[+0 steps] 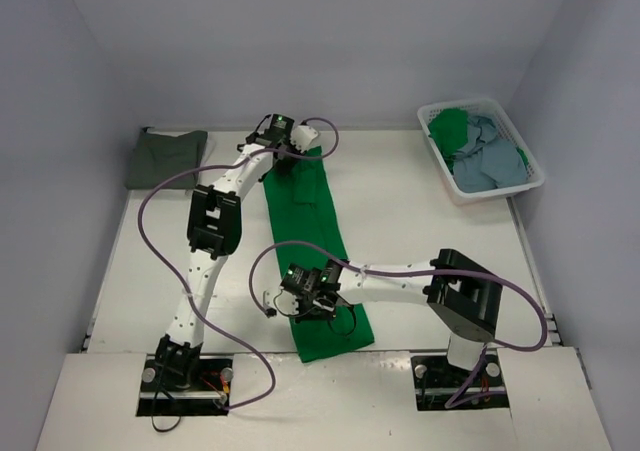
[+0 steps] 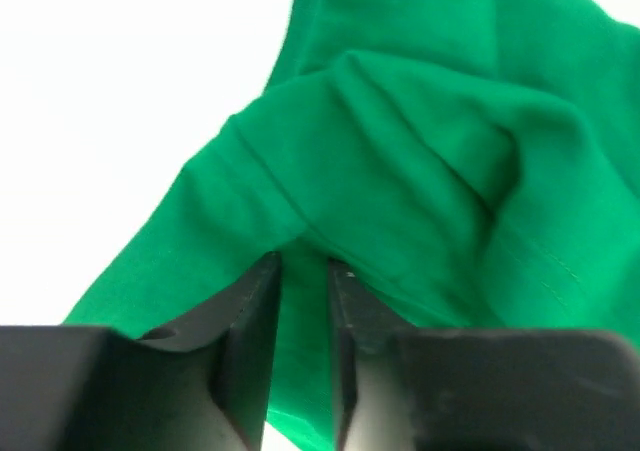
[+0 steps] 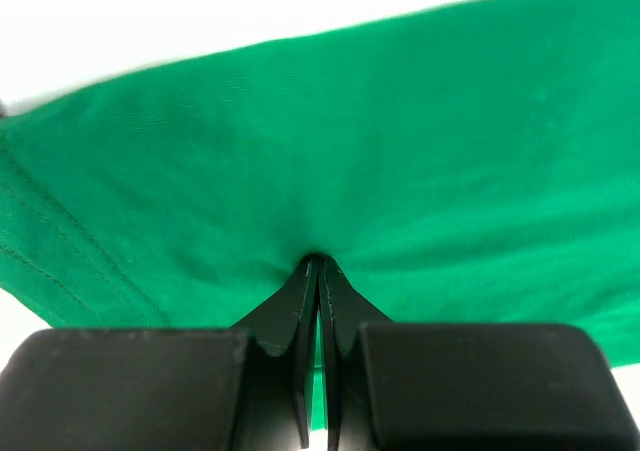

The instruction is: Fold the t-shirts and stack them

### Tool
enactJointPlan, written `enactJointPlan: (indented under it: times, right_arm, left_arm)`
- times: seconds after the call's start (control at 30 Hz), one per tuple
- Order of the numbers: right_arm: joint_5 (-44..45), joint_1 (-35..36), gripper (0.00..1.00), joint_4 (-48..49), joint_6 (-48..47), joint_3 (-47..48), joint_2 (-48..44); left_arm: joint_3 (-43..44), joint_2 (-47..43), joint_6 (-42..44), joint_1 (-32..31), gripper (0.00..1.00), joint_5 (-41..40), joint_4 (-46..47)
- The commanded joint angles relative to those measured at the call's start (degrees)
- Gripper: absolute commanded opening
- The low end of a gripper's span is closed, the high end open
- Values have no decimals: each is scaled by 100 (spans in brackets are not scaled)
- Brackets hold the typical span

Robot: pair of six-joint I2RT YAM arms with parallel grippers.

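T-shirts first: the green t-shirt [image 1: 312,241] lies on the white table [image 1: 420,231] as a long narrow strip between the two arms. Its long axis runs from the far side of the table toward the near edge, leaning a little to the right as it comes nearer. The far end looks narrower and bunched, while the near end is wider and lies flat, just short of the arm bases.

The left gripper [image 1: 296,149] is at the far end of the strip. In its wrist view the cloth [image 2: 400,171] rises in folds and a seam ridge toward the gripper [image 2: 303,261]. Its fingers [image 2: 250,311] stand a narrow gap apart, with green showing through the gap (whether any cloth is caught between them cannot be told).

The right gripper [image 1: 315,299] is over the near part of the strip, on its left side. In its wrist view the jaws are pressed together, and the fabric [image 3: 400,151] puckers to a point at the tips of the gripper [image 3: 318,261], so it is pinching a fold of the green t-shirt. A stitched hem runs along the left edge of that view.

A dark grey-olive t-shirt [image 1: 165,158] sits folded in the far left corner of the table, well apart from the green one. At the far right a white basket [image 1: 470,195] holds a light blue t-shirt [image 1: 490,161], crumpled beside more green cloth [image 1: 450,126].
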Motion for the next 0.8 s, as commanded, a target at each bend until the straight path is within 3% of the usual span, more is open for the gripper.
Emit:
enactJointPlan:
  times: [0.0,0.03,0.07,0.4,0.63,0.67,0.7,0.77]
  right_arm:
    - [-519,178,0,-221,277,55,-5]
    - [-466,169,0,-203,268,64,-13]
    - [-335,169,1,-177,242,81,-40]
    - [0,-182,22,-36,-48,309,-725]
    - [26,-1095,36,-10,-320,810,-1560]
    - [70,-1158,36,-10,-355,854,-1647]
    - [131,-1219,36,8,-365,898,-1814]
    - [377,-1316,36,34,-382,925,-2016]
  left_arm:
    - [393,-1,83,-152,27,-387,14]
    - [429,8,91,-222,38,-483,58]
    - [429,-1,74,-257,41,-624,119]
    - [719,-545,-295,-336,58,-1284,489]
    - [623,-1756,-120,-310,72,-1477,340]
    - [562,-1933,-76,-310,73,-1486,296]
    - [430,-2291,-41,-310,83,-1478,243]
    - [333,-2662,82,-310,83,-1355,-193]
